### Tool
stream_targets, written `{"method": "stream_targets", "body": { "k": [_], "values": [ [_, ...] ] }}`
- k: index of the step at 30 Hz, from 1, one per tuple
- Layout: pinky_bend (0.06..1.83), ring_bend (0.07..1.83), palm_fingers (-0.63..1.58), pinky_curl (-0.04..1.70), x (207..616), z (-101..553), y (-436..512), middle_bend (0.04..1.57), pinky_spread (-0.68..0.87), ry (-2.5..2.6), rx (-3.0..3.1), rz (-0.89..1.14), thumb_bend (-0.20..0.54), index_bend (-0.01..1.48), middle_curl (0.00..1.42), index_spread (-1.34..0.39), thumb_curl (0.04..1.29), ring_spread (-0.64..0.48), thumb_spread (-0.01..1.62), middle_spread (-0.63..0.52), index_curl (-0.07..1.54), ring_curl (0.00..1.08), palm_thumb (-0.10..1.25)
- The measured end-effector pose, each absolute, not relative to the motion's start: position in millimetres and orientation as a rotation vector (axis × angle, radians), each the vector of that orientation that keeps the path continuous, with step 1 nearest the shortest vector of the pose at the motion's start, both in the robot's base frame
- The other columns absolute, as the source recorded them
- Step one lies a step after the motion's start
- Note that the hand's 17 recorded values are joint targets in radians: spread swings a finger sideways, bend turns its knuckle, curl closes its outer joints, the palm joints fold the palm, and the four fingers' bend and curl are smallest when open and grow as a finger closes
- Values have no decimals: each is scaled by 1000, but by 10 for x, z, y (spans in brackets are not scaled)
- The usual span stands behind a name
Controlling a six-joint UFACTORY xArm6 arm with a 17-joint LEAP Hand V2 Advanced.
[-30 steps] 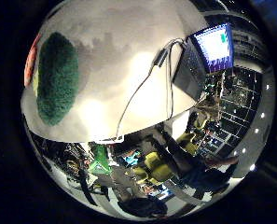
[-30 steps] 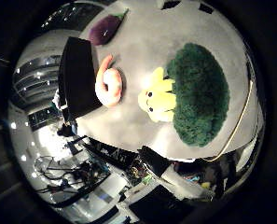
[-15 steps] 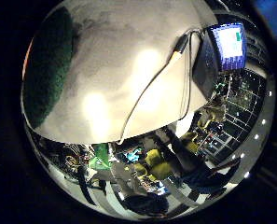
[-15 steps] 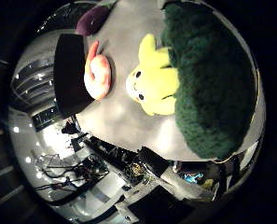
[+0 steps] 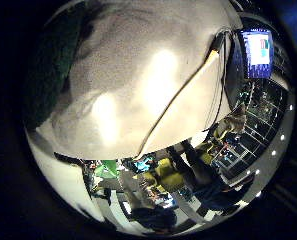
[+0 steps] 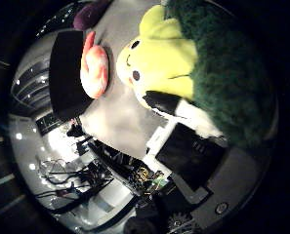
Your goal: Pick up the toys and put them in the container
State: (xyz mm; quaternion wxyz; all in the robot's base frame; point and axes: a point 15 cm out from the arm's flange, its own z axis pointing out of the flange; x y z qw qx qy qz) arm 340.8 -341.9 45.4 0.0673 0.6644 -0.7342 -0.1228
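Observation:
A yellow plush toy (image 6: 159, 58) with black eyes lies on the pale table (image 5: 153, 85), close under my palm. It rests against a big dark green fuzzy plush (image 6: 227, 73). My right hand (image 6: 193, 146) is low over both. One white and black finger (image 6: 176, 106) curls in, its dark tip pressed on the yellow toy's edge. A pink and orange shrimp-like toy (image 6: 94, 66) lies beside the black container (image 6: 65, 73). A purple eggplant toy (image 6: 88, 12) lies past the container.
The table's edge (image 5: 168, 125) runs near the toys, with room clutter and chairs below it. A lit monitor (image 5: 260, 47) stands at the table's far corner.
The palm has come closer to the table, so the yellow and green plush fill more of the view. A finger has swung in onto the yellow toy.

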Motion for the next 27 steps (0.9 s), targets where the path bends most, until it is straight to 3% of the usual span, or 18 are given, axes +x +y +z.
{"method": "stream_targets", "body": {
  "k": [1,3,7,10,16,27],
  "values": [
    [827,904,1297,387,3408,465,-3424,728,-349,-2213,2005,-367,-23,331,514,-418,333,-233,953,-204,362,453,647],
    [913,974,1395,432,3421,506,-3433,853,-381,-2210,2014,-356,-25,541,563,-400,336,-235,963,-192,462,483,652],
    [1104,1153,1377,538,3416,548,-3462,1039,-331,-2214,2014,-345,-20,835,634,-335,341,-217,990,-167,604,547,690],
    [1180,1238,1317,599,3397,606,-3509,1146,-301,-2229,2005,-330,-22,962,666,-297,344,-209,1003,-150,663,577,697],
    [1278,1370,1220,748,3400,843,-3515,1261,-226,-2282,2006,-281,-20,1126,677,-227,361,-184,1045,-122,718,616,714],
    [1222,1426,1195,941,3560,1743,-3056,1320,-181,-2326,2121,-92,-21,1186,643,-187,386,-170,1087,-102,699,604,721]
  ]
}}
